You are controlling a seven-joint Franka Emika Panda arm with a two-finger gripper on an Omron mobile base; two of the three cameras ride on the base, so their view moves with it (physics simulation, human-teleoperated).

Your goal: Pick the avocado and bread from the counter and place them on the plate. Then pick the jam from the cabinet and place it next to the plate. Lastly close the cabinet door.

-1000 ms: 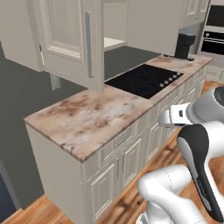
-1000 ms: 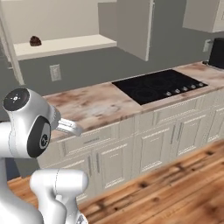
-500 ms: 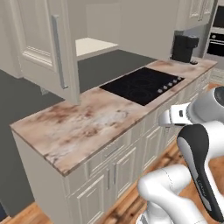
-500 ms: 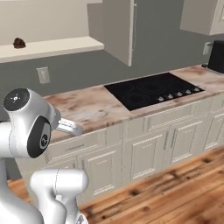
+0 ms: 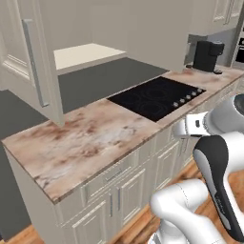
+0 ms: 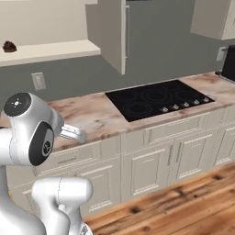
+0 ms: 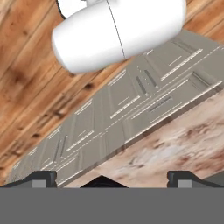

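At upper left of the right base view, on the open cabinet shelf: the jam, a dark lump. Below, marbled counter with a black cooktop; cabinet door swung open at left of the left base view. At bottom of the hand view, gripper spread wide, holding nothing, over the counter edge.

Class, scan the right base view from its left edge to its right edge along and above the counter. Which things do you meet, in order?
Dark lump on the cabinet shelf → wall outlet → open cabinet door → black cooktop → dark appliance at the right edge.
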